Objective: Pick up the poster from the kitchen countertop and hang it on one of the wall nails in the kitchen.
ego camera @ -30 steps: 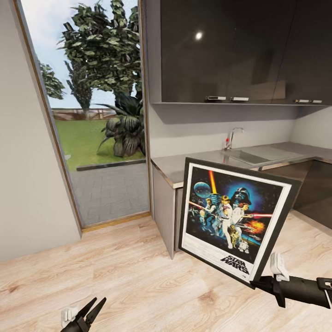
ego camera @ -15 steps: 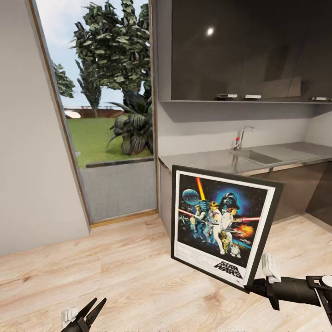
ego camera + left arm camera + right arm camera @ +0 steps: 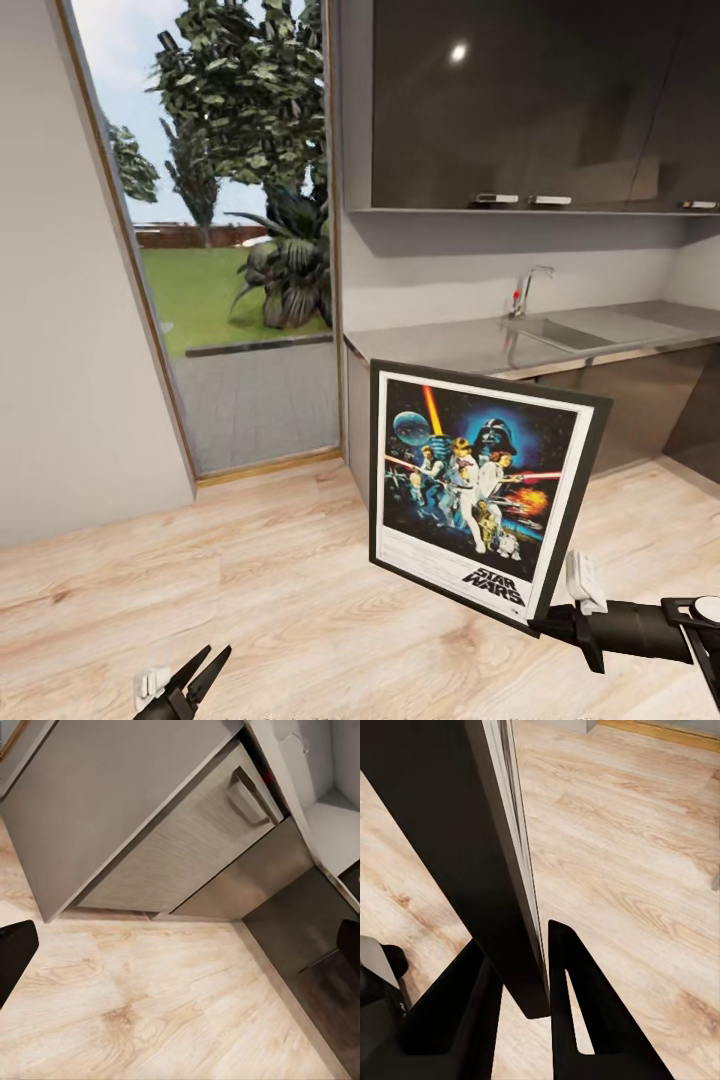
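Note:
The poster [image 3: 478,487] is held upright and slightly tilted in the air, its black frame, white border and dark blue artwork facing me. My right gripper [image 3: 548,627] is shut on the poster's lower right corner. In the right wrist view the poster's black edge [image 3: 502,862] runs between the two black fingers [image 3: 577,1005], which press on both sides. My left gripper [image 3: 205,668] sits low at the left over the wooden floor, open and holding nothing. The kitchen countertop [image 3: 450,345] lies behind the poster, a grey slab with a sink and a chrome tap [image 3: 530,285].
Dark glossy wall cabinets [image 3: 530,100] hang above the counter, with grey base cabinets [image 3: 187,847] below. A tall glass door [image 3: 230,250] to the garden stands at the left, beside a plain grey wall [image 3: 60,350]. Light wooden floor [image 3: 250,580] spreads in front.
The whole view has shifted right as the camera turned left. The poster, still gripped at its corner, now sits further left and slightly lower in view. The left gripper looks unchanged.

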